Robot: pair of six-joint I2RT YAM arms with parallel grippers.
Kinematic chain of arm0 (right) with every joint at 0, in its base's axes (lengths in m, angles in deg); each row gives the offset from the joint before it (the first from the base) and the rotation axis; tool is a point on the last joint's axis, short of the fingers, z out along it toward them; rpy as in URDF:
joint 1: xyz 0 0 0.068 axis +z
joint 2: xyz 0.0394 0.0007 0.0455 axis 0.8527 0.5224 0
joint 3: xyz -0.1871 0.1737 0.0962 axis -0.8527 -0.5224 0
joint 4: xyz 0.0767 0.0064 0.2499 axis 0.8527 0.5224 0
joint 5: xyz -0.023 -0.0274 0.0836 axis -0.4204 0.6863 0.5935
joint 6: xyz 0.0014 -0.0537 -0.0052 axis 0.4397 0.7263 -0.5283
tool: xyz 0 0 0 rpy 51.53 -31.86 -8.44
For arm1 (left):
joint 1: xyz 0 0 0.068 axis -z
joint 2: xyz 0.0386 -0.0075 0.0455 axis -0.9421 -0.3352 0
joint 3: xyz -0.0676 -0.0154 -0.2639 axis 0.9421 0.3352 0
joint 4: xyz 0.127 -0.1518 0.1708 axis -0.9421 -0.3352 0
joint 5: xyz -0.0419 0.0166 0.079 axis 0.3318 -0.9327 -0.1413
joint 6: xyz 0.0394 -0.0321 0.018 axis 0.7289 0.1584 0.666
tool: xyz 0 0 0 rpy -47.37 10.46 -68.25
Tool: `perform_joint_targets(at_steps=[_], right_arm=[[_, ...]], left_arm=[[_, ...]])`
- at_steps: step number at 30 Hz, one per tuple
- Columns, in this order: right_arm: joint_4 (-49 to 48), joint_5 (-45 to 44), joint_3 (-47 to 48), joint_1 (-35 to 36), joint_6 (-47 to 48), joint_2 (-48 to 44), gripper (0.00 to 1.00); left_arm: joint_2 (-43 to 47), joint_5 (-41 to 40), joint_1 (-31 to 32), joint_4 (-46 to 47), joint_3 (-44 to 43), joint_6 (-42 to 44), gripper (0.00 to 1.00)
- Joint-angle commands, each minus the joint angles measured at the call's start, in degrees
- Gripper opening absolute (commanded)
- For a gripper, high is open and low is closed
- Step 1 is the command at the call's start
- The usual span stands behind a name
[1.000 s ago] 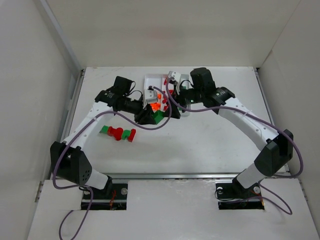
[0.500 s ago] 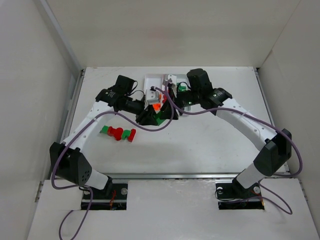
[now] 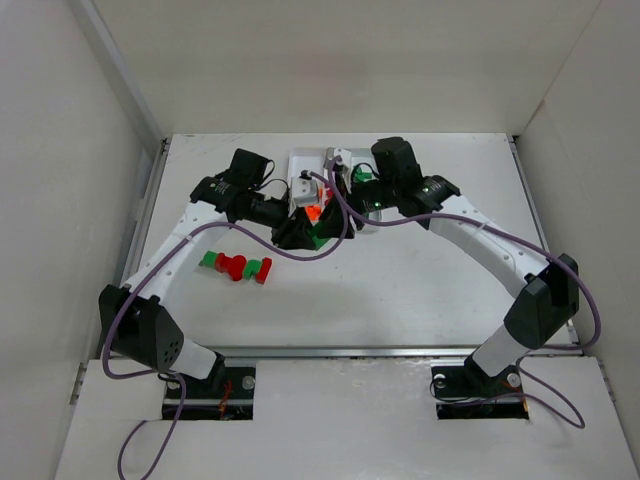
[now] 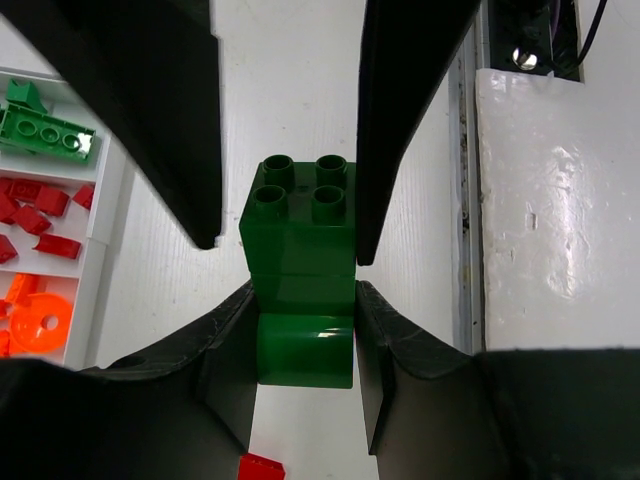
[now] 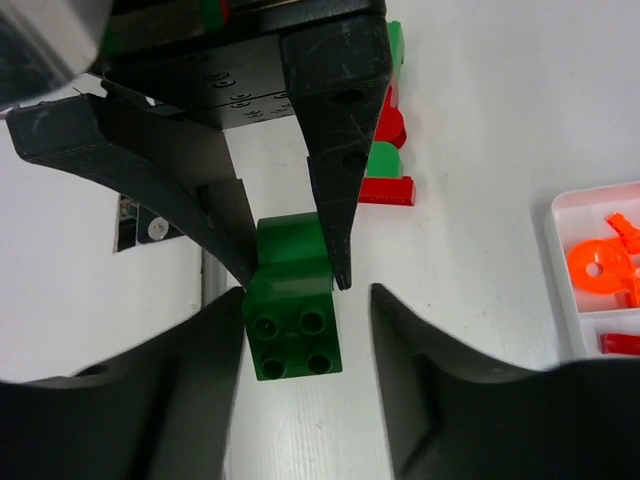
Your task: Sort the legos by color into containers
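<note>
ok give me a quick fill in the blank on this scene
The left gripper grips a ___ brick.
The brick's top shows ___ studs.
The right gripper has its jaws ___ around the brick.
The ring in the tray is ___.
Missing words: green; four; open; orange
</note>
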Motion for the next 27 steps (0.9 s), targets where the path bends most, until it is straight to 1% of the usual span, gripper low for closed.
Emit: perform_joint_targets(at_steps=[1, 2, 4, 5, 7, 8, 9, 12, 15, 17, 20, 22, 23, 25, 27], right_arm=[[-1.11, 1.55, -0.11, 0.51, 0.68, 0.31, 0.53], [-1.11, 1.55, 0.5, 0.51, 0.68, 0.93, 0.43], [-0.49, 1.55, 1.12, 0.51, 0.68, 1.54, 0.34], [-0.49, 1.55, 1.12, 0.51, 0.68, 1.55, 0.26], [-1.45, 1.55, 1.65, 0.51, 0.68, 1.55, 0.13], [-1.98, 1.55, 1.65, 0.51, -0.19, 1.55, 0.03], [-2.77, 1.55, 0.87, -0.45, -2.11, 1.55, 0.0], [-5.76, -0.39, -1.07, -4.23, -5.8, 0.24, 0.0], [-9.8, -3.02, -3.96, -9.58, -9.15, -2.39, 0.0], [-13.13, -5.47, -5.29, -12.83, -13.19, -2.93, 0.0], [-13.68, -7.41, -5.29, -14.16, -14.61, -2.84, 0.0], [-14.38, -9.18, -4.69, -14.17, -15.49, -0.31, 0.0], [-14.9, -10.31, -3.81, -14.78, -17.4, 0.75, 0.0], [-14.91, -16.88, -1.27, -15.31, -19.61, 4.51, 0.0], [-14.91, -24.6, 1.02, -15.31, -23.47, 7.95, 0.0]], left_arm=[[0.28, 2.89, 0.07, 0.06, -2.6, -0.49, 0.0], [0.28, 2.89, -0.45, 0.06, -2.6, -0.49, 0.0], [0.28, 2.89, -0.46, 0.06, -2.6, -0.49, 0.0], [0.28, 2.89, -0.46, 0.06, -3.12, -0.49, 0.0], [0.28, 2.89, -0.46, 0.06, -3.13, -1.1, 0.0], [0.28, 2.89, -0.46, 1.1, -2.52, -1.89, 0.0], [0.28, 1.5, -0.46, 1.64, -1.64, -2.94, 0.0], [-0.25, -0.35, -0.46, 3.4, 0.64, -7.42, 0.0], [-0.25, -0.88, -2.12, 3.93, 4.6, -8.05, 0.0], [-0.25, -1.5, -2.83, 4.8, 7.41, -9.18, 0.0], [-0.25, -3.96, -2.83, 7.52, 9.17, -12.26, 0.0], [-0.25, -5.19, -3.45, 9.8, 9.18, -14.1, 0.0], [-0.25, -6.76, -4.06, 10.6, 9.18, -16.29, 0.0], [-0.77, -8.79, -4.59, 13.22, 9.18, -18.76, 0.0], [-0.78, -12.74, -5.2, 14.99, 8.66, -21.13, 0.0]])
